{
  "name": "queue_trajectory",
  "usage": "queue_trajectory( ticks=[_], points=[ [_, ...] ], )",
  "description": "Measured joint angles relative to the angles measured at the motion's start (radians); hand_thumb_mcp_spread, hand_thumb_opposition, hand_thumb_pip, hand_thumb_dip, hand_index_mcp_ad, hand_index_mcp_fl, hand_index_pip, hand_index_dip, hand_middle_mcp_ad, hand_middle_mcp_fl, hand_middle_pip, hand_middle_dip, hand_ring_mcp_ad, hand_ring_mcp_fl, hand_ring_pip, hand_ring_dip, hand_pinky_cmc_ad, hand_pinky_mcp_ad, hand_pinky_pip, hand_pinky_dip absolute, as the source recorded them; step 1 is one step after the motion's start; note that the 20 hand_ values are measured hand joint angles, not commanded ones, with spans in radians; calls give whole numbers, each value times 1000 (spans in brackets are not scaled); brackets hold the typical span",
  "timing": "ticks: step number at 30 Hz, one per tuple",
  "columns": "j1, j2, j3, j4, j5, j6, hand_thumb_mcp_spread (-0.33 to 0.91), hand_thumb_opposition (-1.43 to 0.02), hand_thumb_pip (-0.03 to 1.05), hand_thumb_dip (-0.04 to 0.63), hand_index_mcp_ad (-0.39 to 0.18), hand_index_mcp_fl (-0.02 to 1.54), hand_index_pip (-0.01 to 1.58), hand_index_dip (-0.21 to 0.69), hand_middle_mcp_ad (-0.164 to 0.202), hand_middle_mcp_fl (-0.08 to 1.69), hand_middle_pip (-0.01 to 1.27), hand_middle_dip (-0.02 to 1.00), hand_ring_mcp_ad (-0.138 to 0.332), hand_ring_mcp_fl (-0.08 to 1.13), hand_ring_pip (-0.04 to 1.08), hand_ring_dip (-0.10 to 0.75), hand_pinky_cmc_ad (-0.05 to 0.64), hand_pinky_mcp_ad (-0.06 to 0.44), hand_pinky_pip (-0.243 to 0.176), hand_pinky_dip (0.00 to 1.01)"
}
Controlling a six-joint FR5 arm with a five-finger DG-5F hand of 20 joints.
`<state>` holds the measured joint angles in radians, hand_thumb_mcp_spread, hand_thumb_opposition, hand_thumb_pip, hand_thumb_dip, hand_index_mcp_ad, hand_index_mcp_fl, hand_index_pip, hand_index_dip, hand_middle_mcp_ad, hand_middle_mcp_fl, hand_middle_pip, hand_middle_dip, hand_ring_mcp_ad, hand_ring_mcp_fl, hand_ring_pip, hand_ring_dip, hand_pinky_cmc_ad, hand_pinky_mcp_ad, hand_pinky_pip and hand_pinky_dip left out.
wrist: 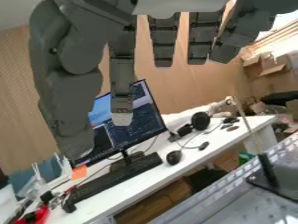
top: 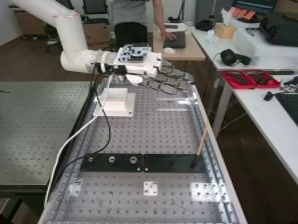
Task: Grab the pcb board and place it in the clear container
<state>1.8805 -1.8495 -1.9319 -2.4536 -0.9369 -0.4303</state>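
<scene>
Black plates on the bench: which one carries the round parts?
The high view's left plate: round parts sit on it, none on the right plate.

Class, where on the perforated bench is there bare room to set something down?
The widest free patch of bench lies between the white block and black plates, bordered sideways by the looping black cable and wooden stick. It is crowded around the block, where cables run.
</scene>
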Motion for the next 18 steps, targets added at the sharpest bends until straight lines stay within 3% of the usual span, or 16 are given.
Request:
queue_trajectory(
  ticks=[10, 18],
  points=[
    [-44, 188, -134, -17, 12, -100, 564, -775, 300, 220, -136, 473, 529, 281, 84, 10, 152, 154, 169, 30, 98, 37, 278, 133, -75, 188],
    [-84, 242, -156, -59, -63, -123, 552, -759, 302, 220, -136, 476, 431, 284, 86, 10, 152, 154, 169, 30, 98, 37, 278, 133, -75, 188]
  ],
)
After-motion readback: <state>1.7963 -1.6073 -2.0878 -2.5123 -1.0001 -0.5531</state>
